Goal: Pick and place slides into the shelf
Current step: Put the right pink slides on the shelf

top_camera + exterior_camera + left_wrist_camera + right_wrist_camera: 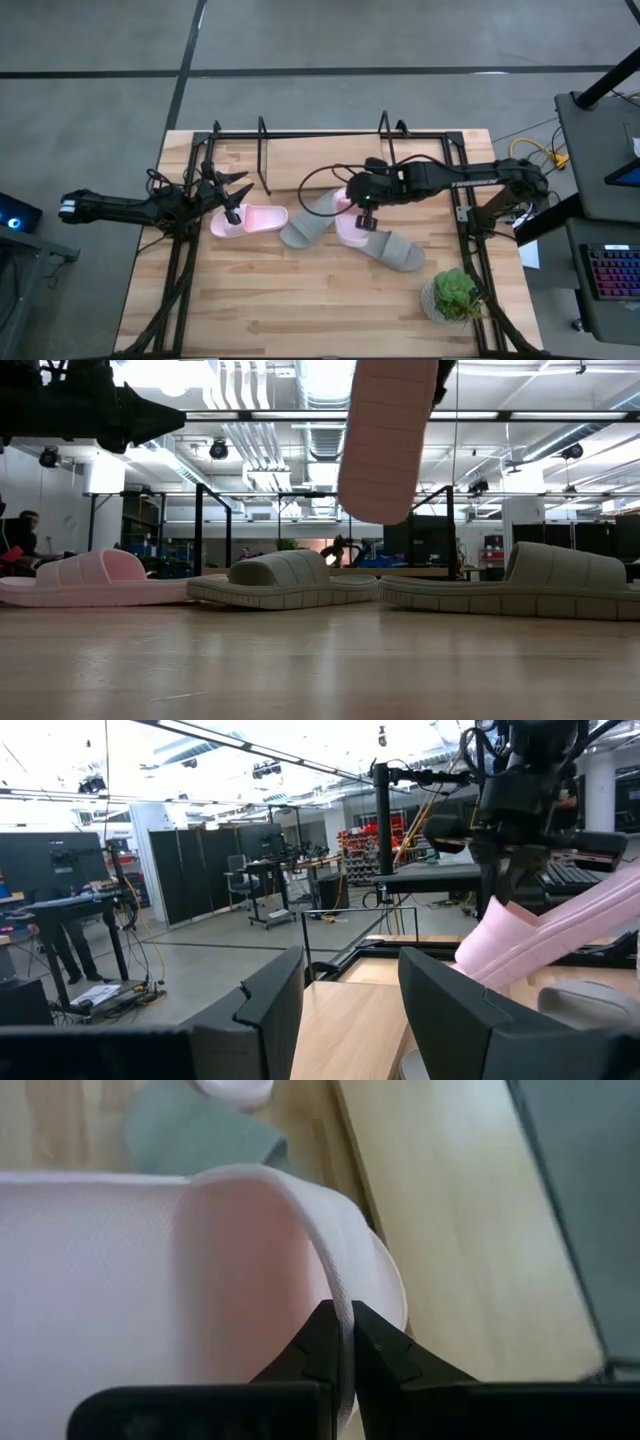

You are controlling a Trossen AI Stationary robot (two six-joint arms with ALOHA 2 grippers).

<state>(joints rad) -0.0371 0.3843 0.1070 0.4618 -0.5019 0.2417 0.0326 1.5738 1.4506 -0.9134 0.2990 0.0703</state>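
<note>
The right gripper (340, 1342) pinches a pink slide (352, 222) by its thin strap edge, hanging above the table (300, 310); that slim hold could slip. Left gripper (350, 995), jaws half open, empty. The shelf (262, 150) stands behind.

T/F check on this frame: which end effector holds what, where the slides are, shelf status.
1. The right end effector is shut on a pink slide. True.
2. That slide lies flat on the table. False: it hangs in the air.
3. The left end effector holds a grey slide. False: it is open and empty, above the other pink slide.
4. Two grey slides lie on the table. True.
5. A slide sits in the shelf. False: none is in it.
</note>
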